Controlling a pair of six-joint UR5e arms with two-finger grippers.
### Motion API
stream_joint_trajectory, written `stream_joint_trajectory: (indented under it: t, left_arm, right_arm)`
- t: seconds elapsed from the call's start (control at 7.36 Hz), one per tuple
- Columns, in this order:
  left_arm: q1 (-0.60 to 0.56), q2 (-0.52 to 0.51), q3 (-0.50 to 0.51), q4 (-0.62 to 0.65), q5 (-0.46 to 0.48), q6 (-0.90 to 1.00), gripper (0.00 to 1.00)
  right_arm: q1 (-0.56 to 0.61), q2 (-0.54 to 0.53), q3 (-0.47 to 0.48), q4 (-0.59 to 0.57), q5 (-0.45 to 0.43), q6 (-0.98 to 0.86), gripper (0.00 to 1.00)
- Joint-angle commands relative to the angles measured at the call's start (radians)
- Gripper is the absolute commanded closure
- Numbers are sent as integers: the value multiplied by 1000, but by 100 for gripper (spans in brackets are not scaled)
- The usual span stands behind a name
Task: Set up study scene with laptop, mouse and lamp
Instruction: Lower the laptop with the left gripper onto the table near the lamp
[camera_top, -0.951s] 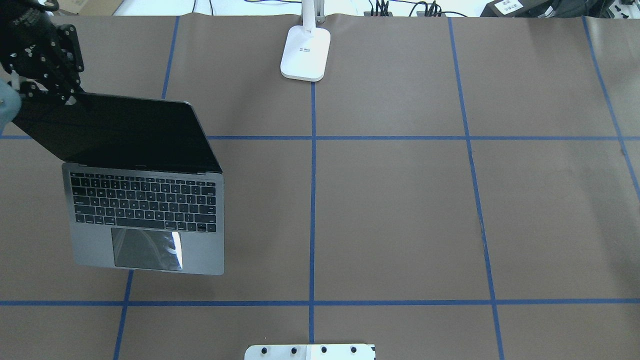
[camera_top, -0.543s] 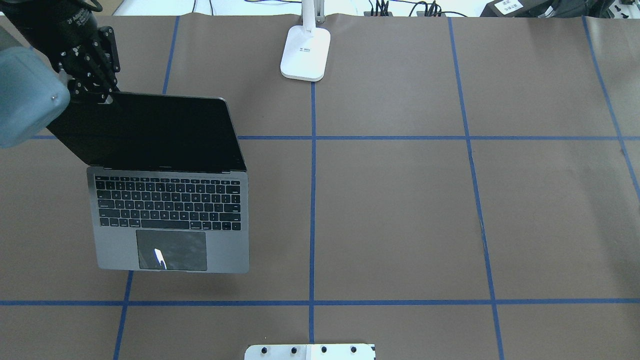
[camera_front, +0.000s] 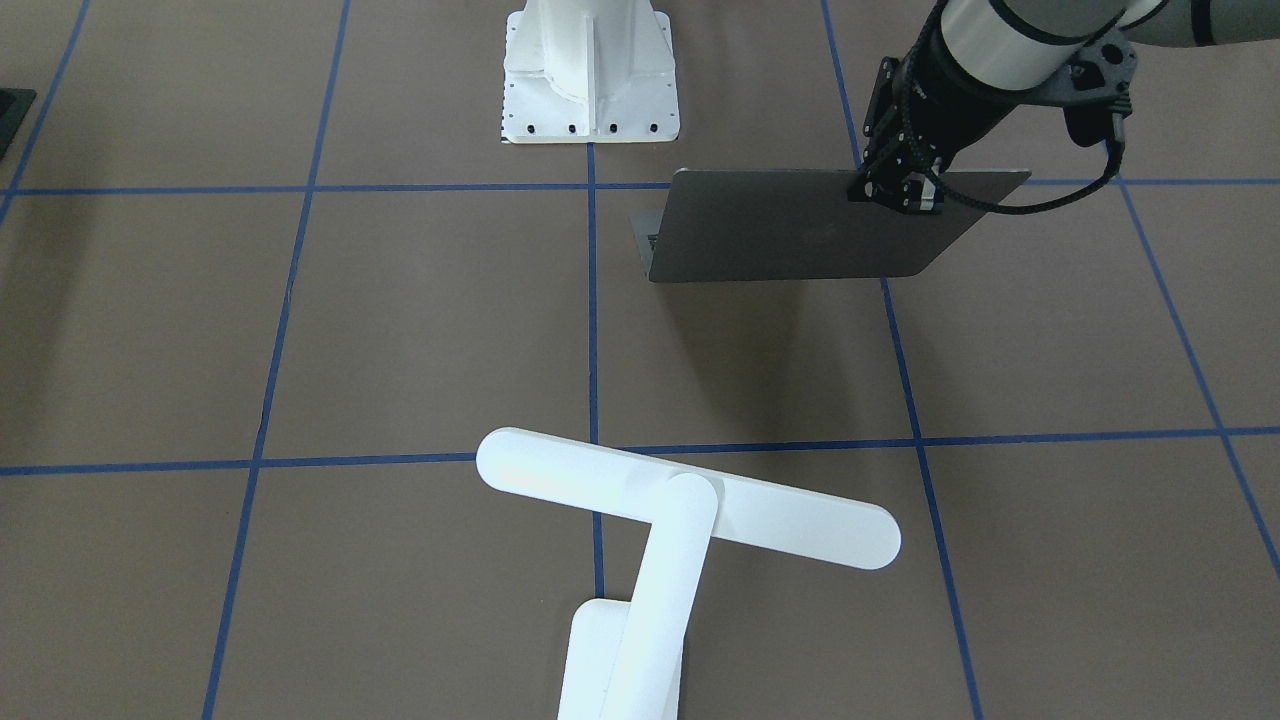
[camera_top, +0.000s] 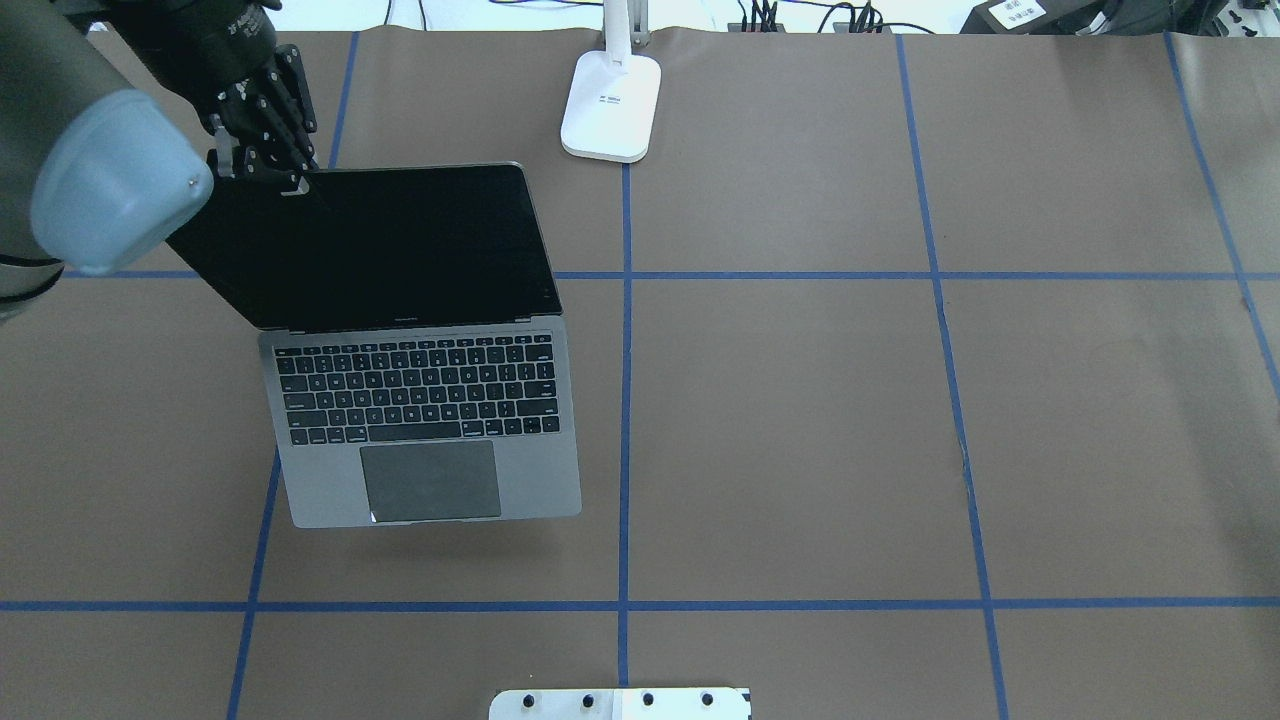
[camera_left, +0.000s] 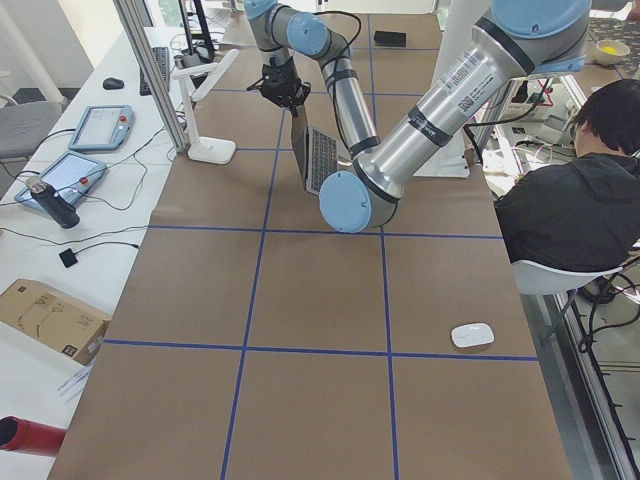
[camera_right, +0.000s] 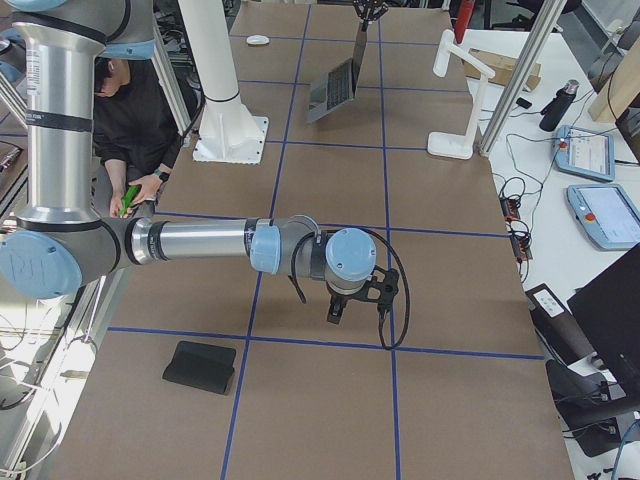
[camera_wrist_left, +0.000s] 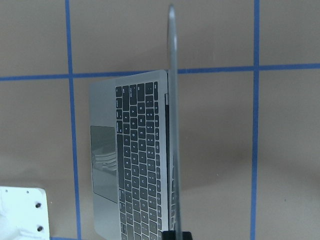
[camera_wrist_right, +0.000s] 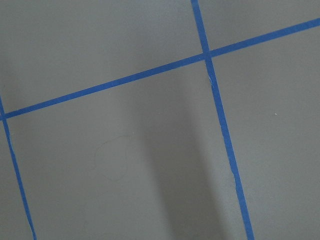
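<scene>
Laptop (camera_top: 420, 400) stands open, our left claw (camera_top: 295, 183) pinching its screen's top edge. Our right claw is open and empty.

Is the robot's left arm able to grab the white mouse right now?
Probably not just now. The left gripper has its jaws shut on the laptop, at its screen's top edge. The mouse lies alone on the bare table at that arm's end, nothing covering it.

Base of lamp (camera_front: 672, 540) cut off below, keyboard of laptop (camera_front: 790, 235) hidden behind lid, right tool (camera_right: 335, 316) open.
</scene>
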Motion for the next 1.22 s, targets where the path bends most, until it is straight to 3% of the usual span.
stream_joint_trajectory:
  t: [0.0, 1.09]
  left_arm:
    - [15, -1, 36, -25, 1, -19, 100]
    - [78, -50, 198, -97, 33, -20, 100]
  right_arm:
    - [3, -3, 4, 0, 0, 0, 0]
    - [5, -5, 4, 0, 0, 0, 0]
